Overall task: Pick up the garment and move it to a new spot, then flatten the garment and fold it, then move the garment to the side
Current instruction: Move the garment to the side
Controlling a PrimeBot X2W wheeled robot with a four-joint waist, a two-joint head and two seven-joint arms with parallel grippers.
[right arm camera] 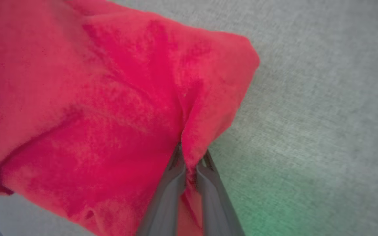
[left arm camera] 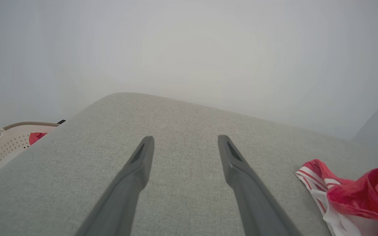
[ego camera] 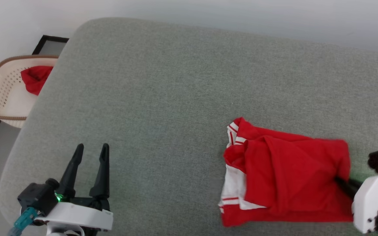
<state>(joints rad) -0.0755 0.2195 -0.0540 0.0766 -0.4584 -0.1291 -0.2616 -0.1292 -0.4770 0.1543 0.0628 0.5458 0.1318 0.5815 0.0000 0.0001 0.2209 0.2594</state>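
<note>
At the far left, beside the grey cushioned surface [ego camera: 162,98], a pale perforated basket [ego camera: 8,98] is seen with a red cloth [ego camera: 35,78] inside; it is not needed for this step. The left gripper [ego camera: 92,149] is held low over the near left part of the surface, its jaws spread wide and nothing between them. Further right, well apart from it, the garment [ego camera: 290,177] lies on the surface in a loose, compact heap. Its white striped sleeve is turned toward the left and red layers are lapped over one another. At its right edge a raised ridge of red fabric is pinched between the nearly closed jaws of the right gripper [right arm camera: 191,154], as shown plainly in the right wrist view. The step in hand is judged to be a grasp taken for moving the garment. It would be done well if every lapped layer at that edge were confirmed to be caught, since only a thin ridge appears to be held. The lift should be kept low and slow so that the layers are not shaken apart. The unsupported sleeve side is likely to trail, so support from the free left gripper could be considered.
</note>
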